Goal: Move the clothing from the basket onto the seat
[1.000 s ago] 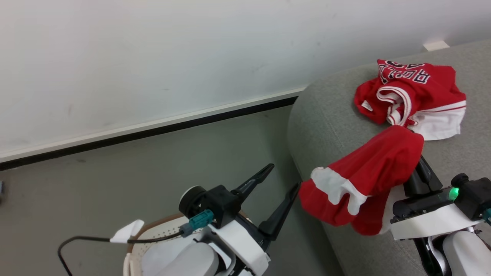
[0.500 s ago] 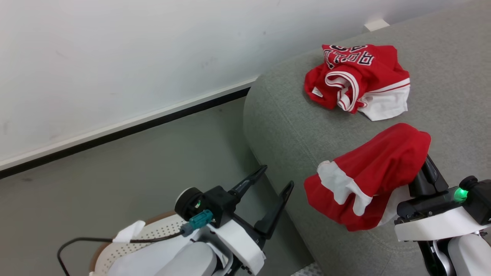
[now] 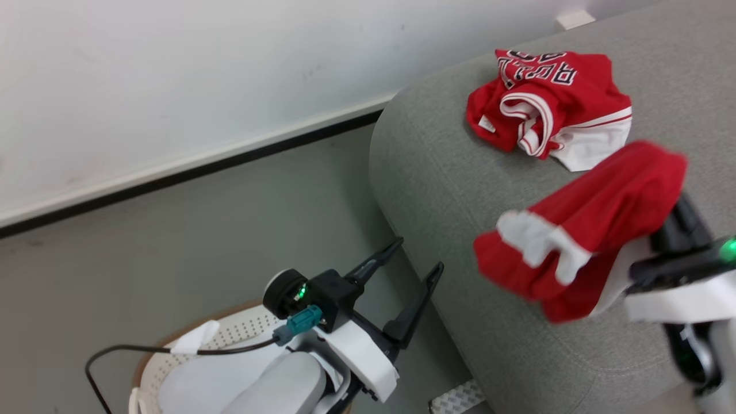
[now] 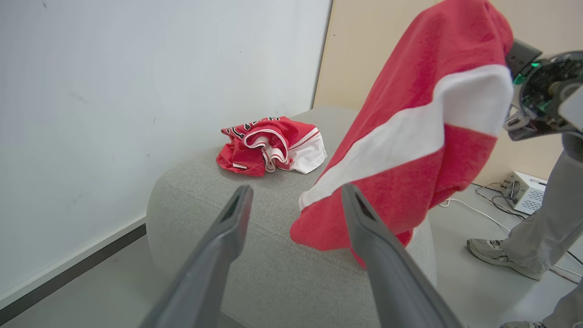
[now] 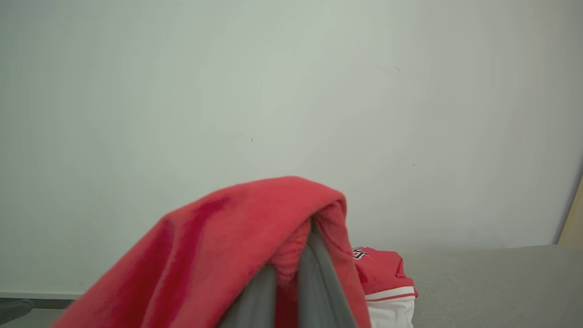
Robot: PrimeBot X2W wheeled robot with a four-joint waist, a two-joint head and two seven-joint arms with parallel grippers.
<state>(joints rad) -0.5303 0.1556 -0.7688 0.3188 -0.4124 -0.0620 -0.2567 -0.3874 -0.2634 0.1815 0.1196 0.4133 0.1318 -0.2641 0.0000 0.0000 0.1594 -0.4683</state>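
1. Tool state: we see the right gripper (image 5: 291,269) clenched on the red garment (image 3: 598,230), with cloth pinched between its fingers in the right wrist view. The left gripper (image 3: 420,254) is spread and empty, over the floor between the basket (image 3: 241,333) and the seat (image 3: 448,190).
2. Task things: the held garment hangs over the seat's top, by the near edge, hem low. We can't tell whether it touches the fabric. A second garment (image 3: 552,103) lies crumpled on top, toward the seat's wall-side edge.
3. Main risk: letting go here. That edge is rounded and the cloth hangs just inside it, so it could slide to the floor. It is safer to be further in over the seat first.
4. Snag risk: the cloth drapes over the fingers as well as between them. Opening may leave it hooked, and pulling away would then drag it back off.
5. The held cloth is blurred in the head view, so it is probably swinging. The landing spot is hard to predict.
6. The cloth covers the lower part of the right wrist view, so it's a poor check on the drop point.
7. The left fingertip sits just beside the seat's side wall, and a waist turn could clip it.
8. A person's shoe (image 4: 494,257) is beside the seat's far side.
9. The basket's contents are hidden by the left arm, so we can't tell what remains.
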